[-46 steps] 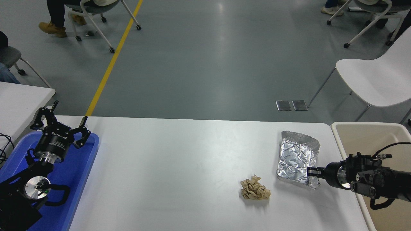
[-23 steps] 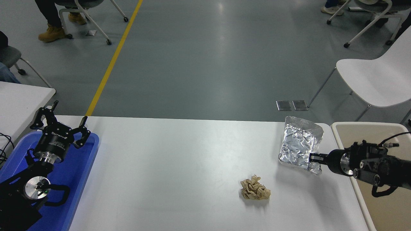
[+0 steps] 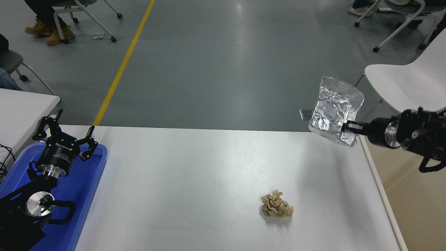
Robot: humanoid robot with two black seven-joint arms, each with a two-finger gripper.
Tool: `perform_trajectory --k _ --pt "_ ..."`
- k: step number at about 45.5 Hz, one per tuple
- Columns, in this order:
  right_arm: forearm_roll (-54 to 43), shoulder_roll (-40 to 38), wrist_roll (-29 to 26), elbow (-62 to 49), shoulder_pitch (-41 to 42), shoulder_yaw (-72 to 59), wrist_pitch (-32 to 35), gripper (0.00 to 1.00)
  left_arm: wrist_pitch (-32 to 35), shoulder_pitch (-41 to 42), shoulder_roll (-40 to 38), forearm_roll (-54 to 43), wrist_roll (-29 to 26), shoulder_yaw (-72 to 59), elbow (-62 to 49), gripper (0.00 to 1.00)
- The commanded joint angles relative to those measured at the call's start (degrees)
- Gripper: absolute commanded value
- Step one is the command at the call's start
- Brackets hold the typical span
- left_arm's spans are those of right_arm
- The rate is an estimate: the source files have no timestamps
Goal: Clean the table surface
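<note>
We see the table surface point(image 3: 195, 181) mostly open; only a crumpled brown paper wad point(image 3: 277, 206) sits near its right front. A blue tray point(image 3: 91, 181), apparently overhanging the left edge, narrows room there.

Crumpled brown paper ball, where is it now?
Head view: the crumpled brown paper ball lies on the white table surface, right of centre near the front edge, apart from both grippers.

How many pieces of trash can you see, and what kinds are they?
Foil tray, held up in the right gripper: 1
Crumpled brown paper on the table surface: 1
Total: 2
</note>
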Motion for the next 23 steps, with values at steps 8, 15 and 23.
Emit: perform_trajectory --k 8,15,23 --pt "-0.10 -6.14 0.00 2.51 9.76 0.16 6.71 0.00 0.00 0.00 0.01 -0.01 -0.02 0.00 0.00 1.00" --pt "0.16 -7.28 -0.09 0.50 8.62 -0.01 6.62 0.00 0.00 0.00 -0.08 -0.01 -0.02 0.00 0.00 1.00" --pt "1.91 -9.57 -0.09 -8.90 2.47 0.51 6.80 0.00 0.00 0.00 -0.08 -0.01 -0.02 0.00 0.00 1.00"
